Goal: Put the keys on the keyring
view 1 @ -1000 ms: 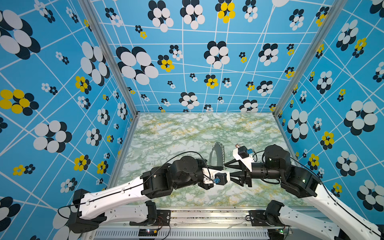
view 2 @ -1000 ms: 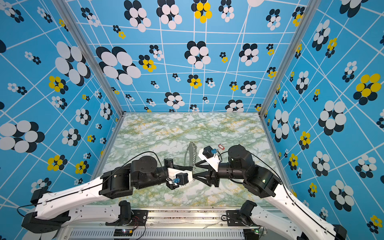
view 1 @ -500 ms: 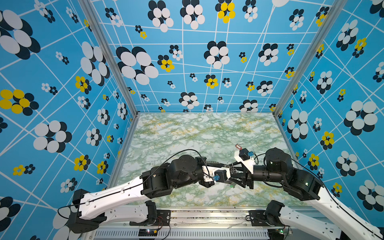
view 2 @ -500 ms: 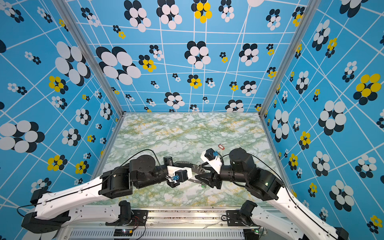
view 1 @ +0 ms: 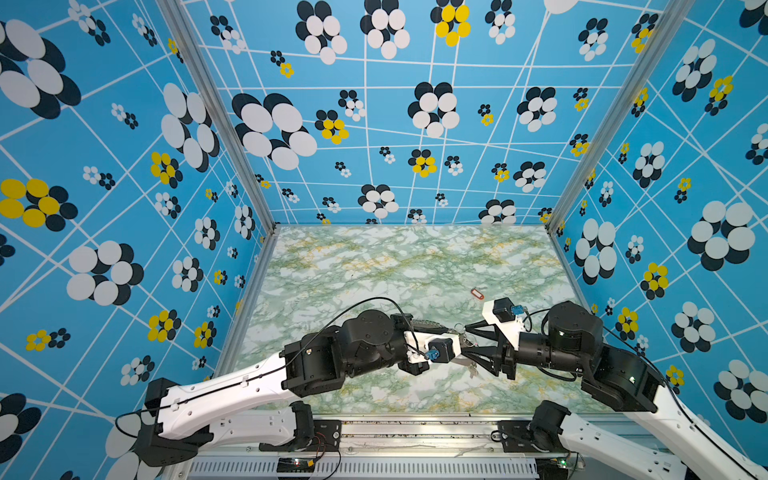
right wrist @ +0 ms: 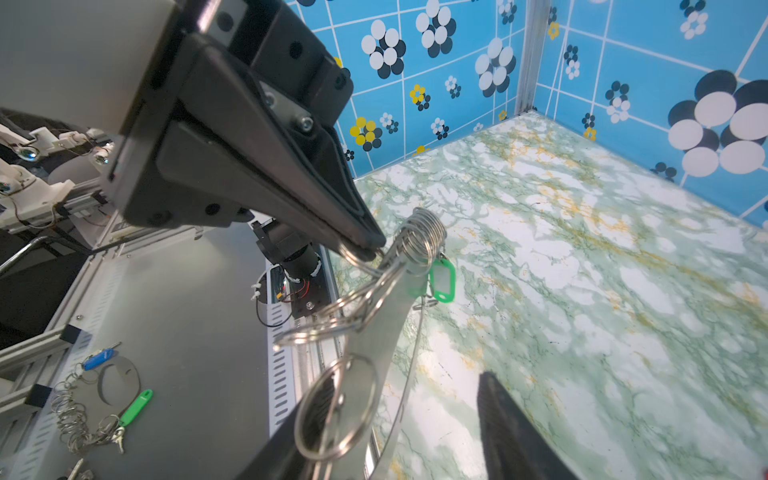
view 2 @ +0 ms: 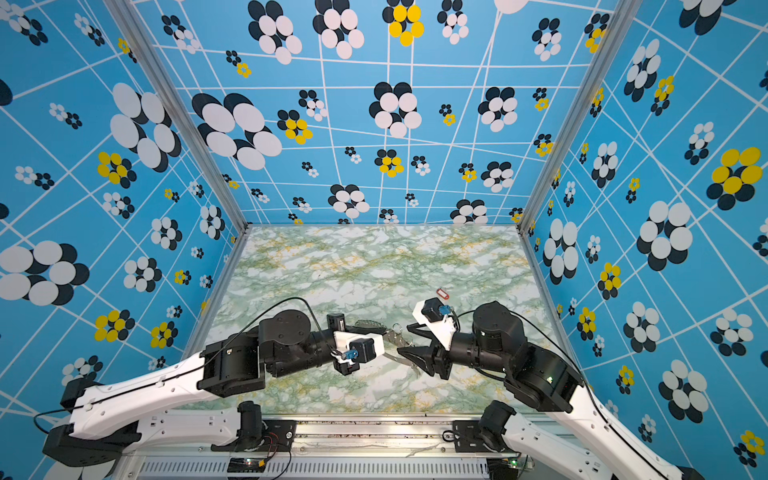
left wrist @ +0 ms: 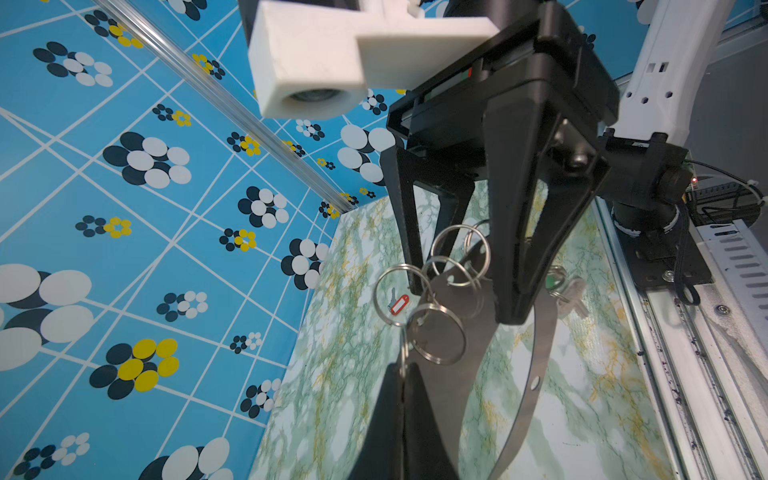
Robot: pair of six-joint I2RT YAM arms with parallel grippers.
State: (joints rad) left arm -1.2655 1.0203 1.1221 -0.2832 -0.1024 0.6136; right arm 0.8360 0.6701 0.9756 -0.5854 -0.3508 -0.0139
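Right wrist: green tag [right wrist: 442, 283] beside keyring [right wrist: 374, 328]; left wrist: red tag [left wrist: 400, 304].

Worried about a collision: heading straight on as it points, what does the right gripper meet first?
Probably the flat grey crescent keyring with silver wire rings, pinched by the left gripper; depth unclear.

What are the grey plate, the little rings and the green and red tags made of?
The grey plate looks like thin sheet metal: flat, with a dull grey sheen. The little rings look like polished steel wire, with bright glints. The green tag is probably plastic: glossy, even colour, pale window. The red tag is likely plastic too, with a white window.
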